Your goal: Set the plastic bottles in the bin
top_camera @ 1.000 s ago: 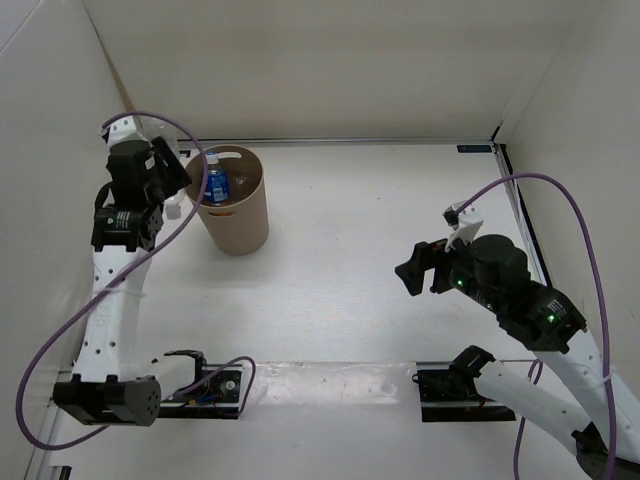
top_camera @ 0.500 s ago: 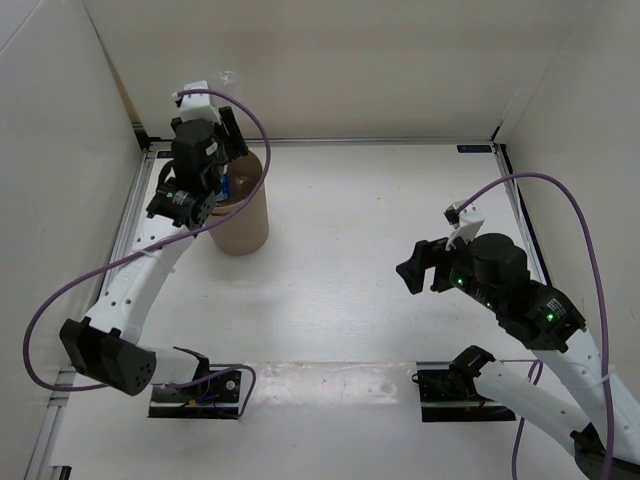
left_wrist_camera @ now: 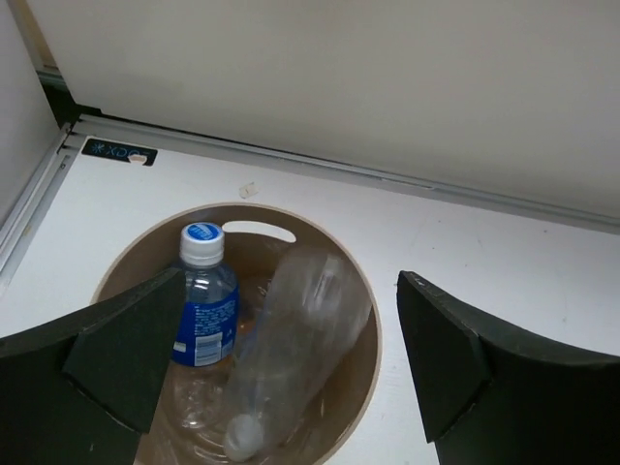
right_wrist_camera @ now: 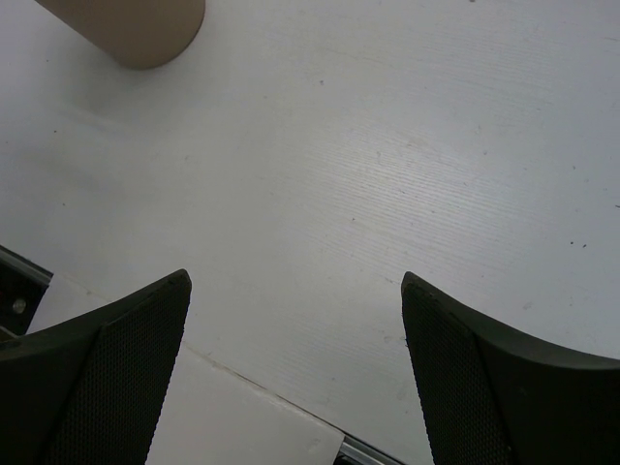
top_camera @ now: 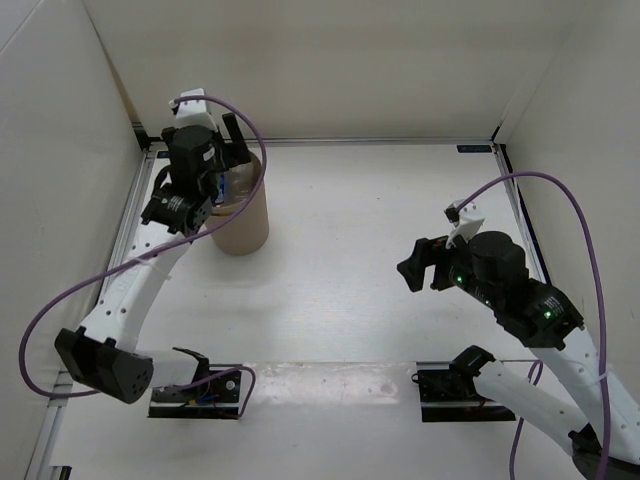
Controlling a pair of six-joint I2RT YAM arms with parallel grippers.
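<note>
The tan-brown bin (top_camera: 240,225) stands at the back left of the table. My left gripper (top_camera: 236,150) hangs open right above its mouth, holding nothing. The left wrist view looks down between the spread fingers (left_wrist_camera: 126,358) of the left gripper (left_wrist_camera: 291,281) into the bin (left_wrist_camera: 145,266). Inside stands a plastic bottle with a blue label and white cap (left_wrist_camera: 205,305). Next to it a plain clear bottle (left_wrist_camera: 300,339) leans cap down against the wall. My right gripper (top_camera: 425,265) is open over the table at the right, far from the bin.
White walls close in the table at the back and both sides. A metal rail (top_camera: 140,200) runs along the left edge beside the bin. The right wrist view shows bare white tabletop under the right gripper (right_wrist_camera: 295,278) and the bin's foot (right_wrist_camera: 136,29) at the top left.
My left arm swung from beside the bin to over its mouth. Its gripper opened, and a clear bottle now lies in the bin. The right arm stayed still.
</note>
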